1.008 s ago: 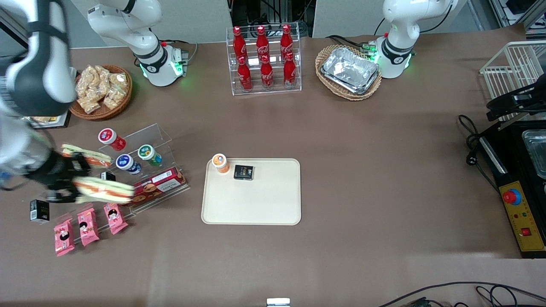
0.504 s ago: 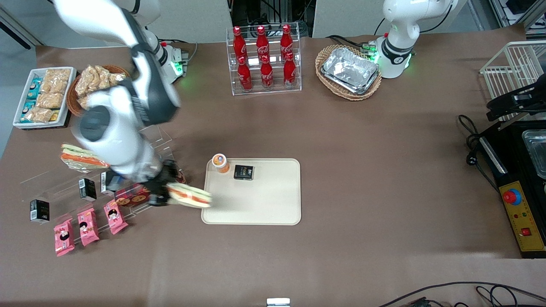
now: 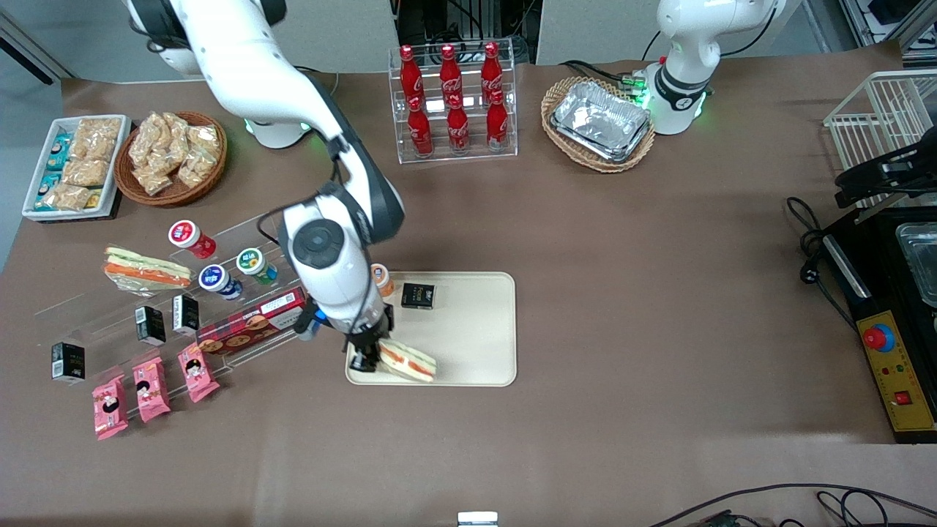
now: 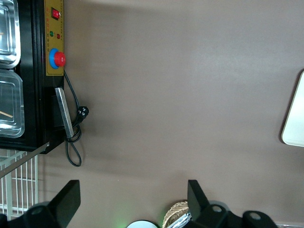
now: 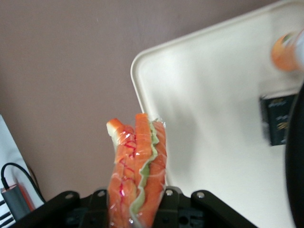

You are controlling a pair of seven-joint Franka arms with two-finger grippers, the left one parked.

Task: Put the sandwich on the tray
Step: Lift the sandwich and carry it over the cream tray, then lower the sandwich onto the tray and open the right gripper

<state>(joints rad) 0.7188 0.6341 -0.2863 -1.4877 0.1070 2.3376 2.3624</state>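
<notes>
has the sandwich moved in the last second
Yes. The sandwich, gripped in the claw, has travelled from above the snack rack to over the tray, at the corner nearest the front camera.

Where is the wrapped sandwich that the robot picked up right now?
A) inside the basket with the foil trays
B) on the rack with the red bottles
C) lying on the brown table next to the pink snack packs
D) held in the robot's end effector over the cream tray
D: the end effector is shut on the sandwich, over the corner of the tray nearest the front camera, toward the working arm's end.
</notes>
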